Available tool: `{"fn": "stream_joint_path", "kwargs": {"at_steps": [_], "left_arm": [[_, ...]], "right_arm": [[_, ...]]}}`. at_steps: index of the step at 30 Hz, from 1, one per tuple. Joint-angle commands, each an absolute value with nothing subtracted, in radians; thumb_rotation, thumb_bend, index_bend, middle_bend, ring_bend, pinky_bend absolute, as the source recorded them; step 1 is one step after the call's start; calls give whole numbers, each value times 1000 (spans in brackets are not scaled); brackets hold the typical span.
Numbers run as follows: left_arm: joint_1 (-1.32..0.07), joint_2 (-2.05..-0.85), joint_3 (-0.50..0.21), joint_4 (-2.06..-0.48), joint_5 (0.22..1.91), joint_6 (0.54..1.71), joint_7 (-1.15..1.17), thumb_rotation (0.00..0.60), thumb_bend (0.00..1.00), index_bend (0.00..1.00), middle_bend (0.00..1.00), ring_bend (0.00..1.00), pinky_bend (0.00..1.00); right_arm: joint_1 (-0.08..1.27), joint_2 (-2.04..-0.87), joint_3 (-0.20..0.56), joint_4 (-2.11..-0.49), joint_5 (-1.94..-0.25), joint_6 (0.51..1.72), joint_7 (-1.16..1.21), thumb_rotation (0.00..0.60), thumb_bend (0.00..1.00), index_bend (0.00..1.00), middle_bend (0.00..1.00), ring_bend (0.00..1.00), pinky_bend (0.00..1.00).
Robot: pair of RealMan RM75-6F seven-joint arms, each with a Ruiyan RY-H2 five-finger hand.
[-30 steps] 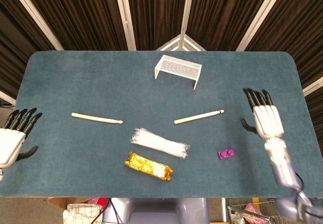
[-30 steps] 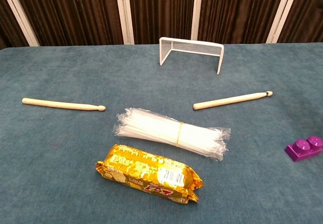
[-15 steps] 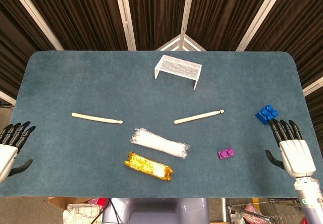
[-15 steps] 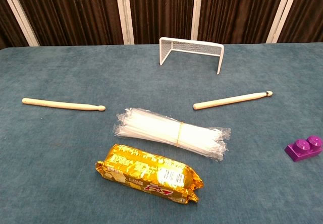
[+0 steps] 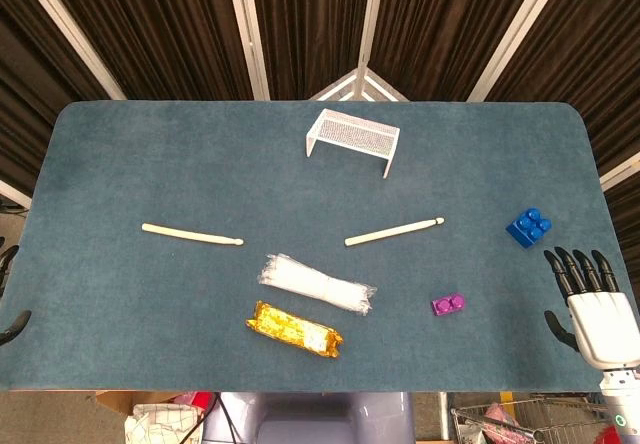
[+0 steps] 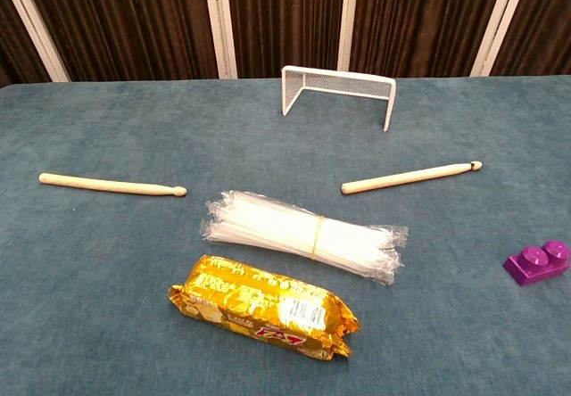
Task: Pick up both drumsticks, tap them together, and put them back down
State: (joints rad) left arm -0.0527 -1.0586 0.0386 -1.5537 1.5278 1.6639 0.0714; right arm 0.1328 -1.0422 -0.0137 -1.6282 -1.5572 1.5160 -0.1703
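Two pale wooden drumsticks lie flat on the blue table. The left drumstick (image 5: 192, 234) (image 6: 111, 184) points its tip toward the middle. The right drumstick (image 5: 394, 231) (image 6: 411, 177) lies slanted, tip toward the far right. My right hand (image 5: 597, 308) hovers at the table's front right corner, fingers spread, holding nothing, far from the right drumstick. Of my left hand (image 5: 8, 299) only dark fingertips show at the left edge of the head view, apart and empty. Neither hand appears in the chest view.
A bundle of clear straws (image 5: 318, 284) (image 6: 303, 235) and a gold snack pack (image 5: 294, 329) (image 6: 263, 306) lie in front of the drumsticks. A white mesh rack (image 5: 352, 138) (image 6: 337, 90) stands at the back. A purple brick (image 5: 448, 305) (image 6: 536, 263) and a blue brick (image 5: 528, 226) sit on the right.
Both hands have drawn back toward the front corners, the left almost out of the head view. The right hand's retreat uncovered the blue brick. The drumsticks have not moved.
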Motion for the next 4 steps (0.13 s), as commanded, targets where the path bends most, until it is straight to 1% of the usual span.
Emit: {"fn": "stream_joint_path", "kwargs": {"at_steps": [1, 4], "left_arm": [[-48, -1060, 35, -1563, 1517, 1653, 91, 600, 354, 29, 0, 0, 0], [-47, -1063, 33, -1571, 1517, 1646, 114, 600, 354, 28, 0, 0, 0]], "right_arm": [[136, -1046, -12, -1635, -1556, 1501, -169, 600, 349, 52, 98, 84, 0], [140, -1051, -12, -1638, -1554, 1485, -163, 600, 348, 52, 98, 84, 0]]}}
